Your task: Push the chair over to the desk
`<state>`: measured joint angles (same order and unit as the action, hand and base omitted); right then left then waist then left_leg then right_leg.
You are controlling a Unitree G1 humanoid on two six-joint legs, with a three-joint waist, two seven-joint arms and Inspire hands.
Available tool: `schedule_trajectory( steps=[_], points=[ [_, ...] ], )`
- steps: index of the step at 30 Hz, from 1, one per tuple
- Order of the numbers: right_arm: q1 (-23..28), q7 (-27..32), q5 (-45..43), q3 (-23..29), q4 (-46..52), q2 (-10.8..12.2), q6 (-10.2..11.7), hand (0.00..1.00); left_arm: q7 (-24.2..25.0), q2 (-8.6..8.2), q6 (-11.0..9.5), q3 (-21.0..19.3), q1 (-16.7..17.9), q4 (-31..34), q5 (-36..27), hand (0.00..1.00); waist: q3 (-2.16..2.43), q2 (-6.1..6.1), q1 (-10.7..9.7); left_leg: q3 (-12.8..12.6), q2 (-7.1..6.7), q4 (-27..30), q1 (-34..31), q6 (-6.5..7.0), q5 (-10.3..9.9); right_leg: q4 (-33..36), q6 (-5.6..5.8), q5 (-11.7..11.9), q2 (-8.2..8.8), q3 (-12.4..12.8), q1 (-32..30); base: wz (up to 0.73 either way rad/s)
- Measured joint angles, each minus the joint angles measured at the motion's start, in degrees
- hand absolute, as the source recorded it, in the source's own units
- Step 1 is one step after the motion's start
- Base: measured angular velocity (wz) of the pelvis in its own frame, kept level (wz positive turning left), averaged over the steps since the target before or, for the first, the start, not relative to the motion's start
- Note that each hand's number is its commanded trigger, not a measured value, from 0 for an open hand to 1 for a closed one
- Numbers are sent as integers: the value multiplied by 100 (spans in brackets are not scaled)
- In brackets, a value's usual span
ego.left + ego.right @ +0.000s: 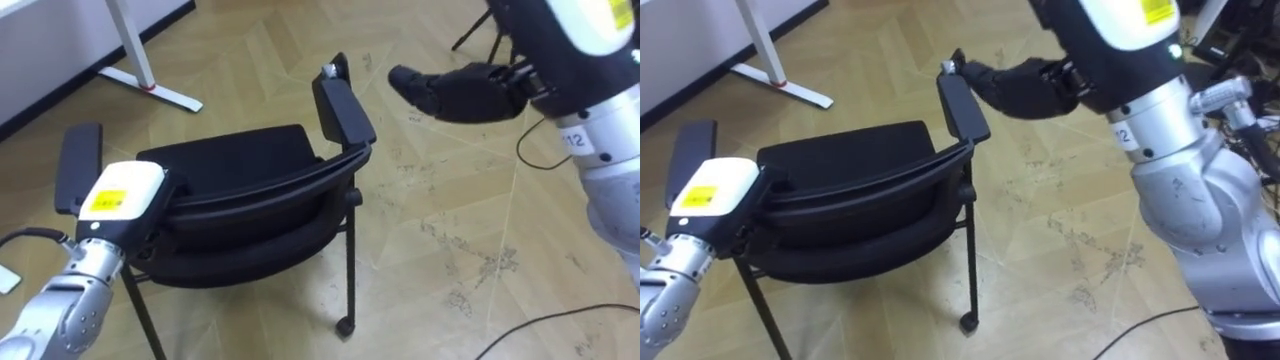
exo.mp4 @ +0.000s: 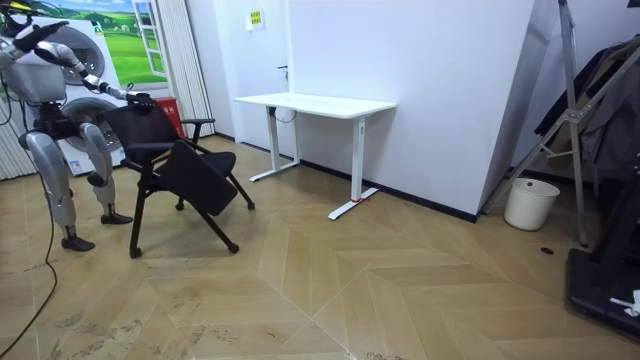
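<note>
You had the robot standing directly behind the black padded chair with thin metal legs [image 1: 245,195], at the room view's left. The chair stood on the light wooden herringbone floor [image 1: 450,220], between the robot and the white table with white metal legs [image 2: 315,103], well apart from that table. From the head camera you looked down on the curved top of the backrest, with the seat beyond it.

Your left hand [image 1: 168,186] lay at the top edge of the backrest, near the flat black left armrest [image 1: 78,165]. Its fingers were dark against the dark chair and partly hidden by the white wrist cover, so I cannot tell if they were spread or curled around the edge.

Your right hand [image 1: 460,92] was in the air on the right side of the chair, higher than the flat black right armrest [image 1: 343,108]. Its thumb pointed toward the front end of that armrest, and the hand held nothing. In the left eye view there was a gap of floor between the thumb tip and the armrest.

One small black wheel [image 1: 345,325] at the bottom of a rear leg rested on the floor. A white round bucket [image 2: 530,203] stood by the wall at the room view's right, far from the chair.
</note>
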<state>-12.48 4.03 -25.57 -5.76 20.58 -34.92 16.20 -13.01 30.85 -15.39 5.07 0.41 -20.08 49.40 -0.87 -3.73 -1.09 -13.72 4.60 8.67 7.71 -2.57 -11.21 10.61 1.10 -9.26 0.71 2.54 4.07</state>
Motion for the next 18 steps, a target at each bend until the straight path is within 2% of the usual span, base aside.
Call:
schedule_trajectory(
  steps=[4,7,13,18],
  points=[
    [5,-256,-202,-549,-309,-156,-6,0,2,189,-4,197,-103,-5,-111,100,-2,-86,27,31,-2,3,4,0,1,-2,-1,0,8,-39,25,3],
    [7,-520,-385,-893,-444,-174,-7,0,-3,199,-29,214,-120,0,-113,100,-3,-95,24,84,-5,2,-5,0,0,-6,-1,0,16,-120,38,8],
    [6,-796,-432,-956,-444,-178,-4,0,-27,222,-125,256,-145,6,-113,100,-4,-93,38,173,-3,-3,-21,0,0,-61,-1,0,19,-221,87,7],
    [5,-821,-475,-1142,-444,-277,-4,0,-24,226,-120,395,-247,-1,-113,100,-3,-95,171,175,-1,-6,-22,0,0,-91,-1,1,18,-222,97,0]
  ],
)
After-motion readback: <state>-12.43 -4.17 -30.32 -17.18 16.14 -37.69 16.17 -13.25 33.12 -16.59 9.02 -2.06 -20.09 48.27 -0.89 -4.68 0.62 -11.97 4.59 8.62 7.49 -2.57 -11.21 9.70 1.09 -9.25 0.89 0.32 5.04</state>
